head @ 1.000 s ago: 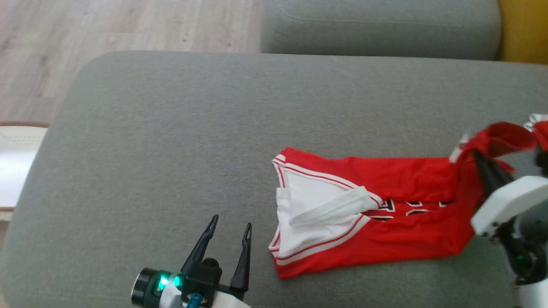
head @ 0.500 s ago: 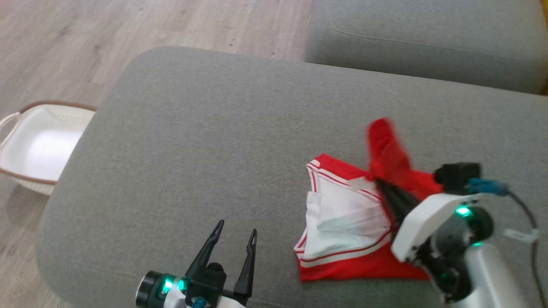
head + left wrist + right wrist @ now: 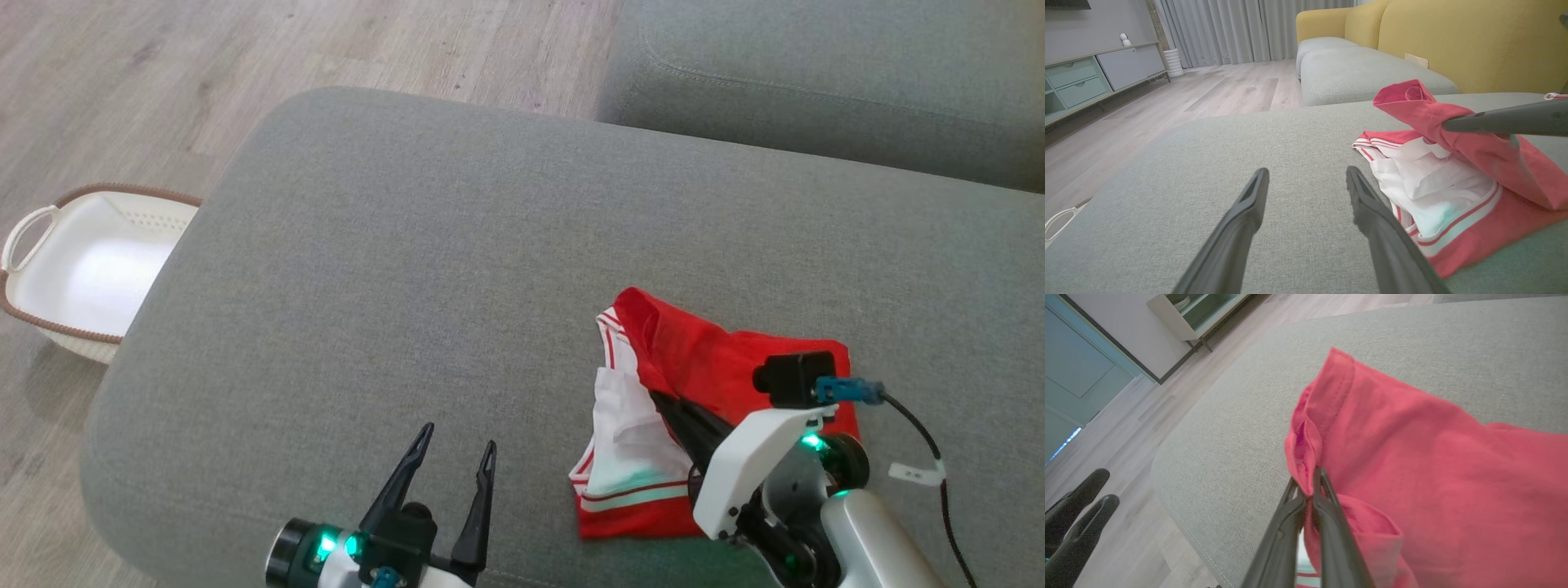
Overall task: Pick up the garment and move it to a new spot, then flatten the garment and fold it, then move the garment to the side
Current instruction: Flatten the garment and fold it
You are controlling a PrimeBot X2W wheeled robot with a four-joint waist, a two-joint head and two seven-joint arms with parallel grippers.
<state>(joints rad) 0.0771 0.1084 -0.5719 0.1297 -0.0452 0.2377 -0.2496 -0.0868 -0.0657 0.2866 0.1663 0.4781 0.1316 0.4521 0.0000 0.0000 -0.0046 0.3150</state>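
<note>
Garment (image 3: 710,359) on sofa cushion (image 3: 408,286) | basket (image 3: 90,269) on floor (image 3: 122,82) beside | left gripper (image 3: 459,437) nearby

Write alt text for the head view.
The right gripper, shut on a red-and-white garment, holds one red layer folded over the rest on a grey cushion. The left gripper hovers open beside it; a white basket sits on the floor.

The red garment (image 3: 710,359) lay near the front edge of the grey sofa seat (image 3: 408,245), folded over its own white part. The right gripper (image 3: 658,398) pinched the red cloth. The left gripper (image 3: 459,436) stood open, apart from it.
</note>
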